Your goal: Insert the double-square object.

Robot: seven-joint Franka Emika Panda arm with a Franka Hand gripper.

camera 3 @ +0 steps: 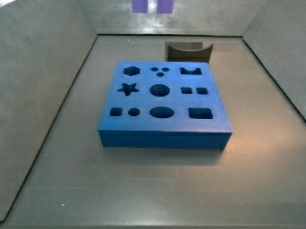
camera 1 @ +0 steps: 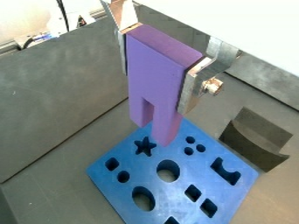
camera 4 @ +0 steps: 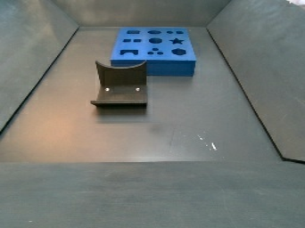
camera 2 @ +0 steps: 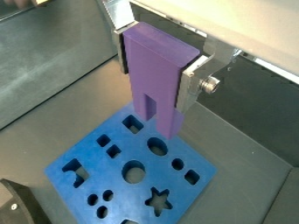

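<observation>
Purple peg [camera 1: 158, 83] clamped between the gripper [camera 1: 163, 61] fingers [camera 1: 197, 86], hanging high over the blue board [camera 3: 164, 100] (prongs down, well clear). Transport step, apparently. Next: finding the matching double-square hole, lining up, lowering straight. Dark curved piece [camera 4: 119, 85] aside on the surface.

Dull grey floor [camera 4: 167, 134] ringed by sloping grey walls [camera 3: 48, 98], with faint light glinting off it.

A dark grey floor [camera 4: 167, 134] carries a blue board [camera 3: 162, 98] with shaped holes; a dark brown curved piece [camera 4: 119, 85] sits near the board. The gripper [camera 1: 163, 54] hangs above the board, holding the double-square object [camera 1: 158, 74].
</observation>
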